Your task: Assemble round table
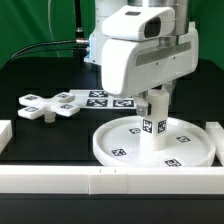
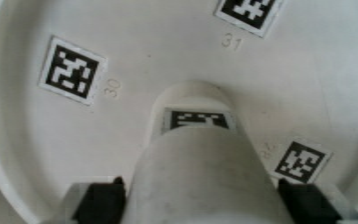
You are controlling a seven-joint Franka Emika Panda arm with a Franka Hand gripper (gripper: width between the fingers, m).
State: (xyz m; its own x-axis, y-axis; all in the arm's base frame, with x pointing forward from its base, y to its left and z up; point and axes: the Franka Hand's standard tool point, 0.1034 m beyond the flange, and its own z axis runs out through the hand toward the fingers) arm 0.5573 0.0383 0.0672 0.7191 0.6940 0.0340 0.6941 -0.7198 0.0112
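Note:
The large round rimmed disc (image 1: 112, 150) lies flat on the black table, tags facing up. The short thick cylinder post (image 1: 154, 128) stands upright on the disc's middle. My gripper (image 1: 155, 104) reaches down from above and is shut on the post's upper part. In the wrist view the post (image 2: 197, 145) runs between my two dark fingertips (image 2: 101, 200), which press its sides, with the disc (image 2: 123, 40) beneath; my gripper (image 2: 199, 202) straddles the post. The four-armed cross piece (image 1: 50, 108) lies flat at the exterior view's left, apart from the disc.
The marker board (image 1: 104, 99) lies flat behind the disc. A long white border block (image 1: 100, 181) runs along the front edge, with shorter blocks at the left (image 1: 5, 133) and right (image 1: 216, 134) sides.

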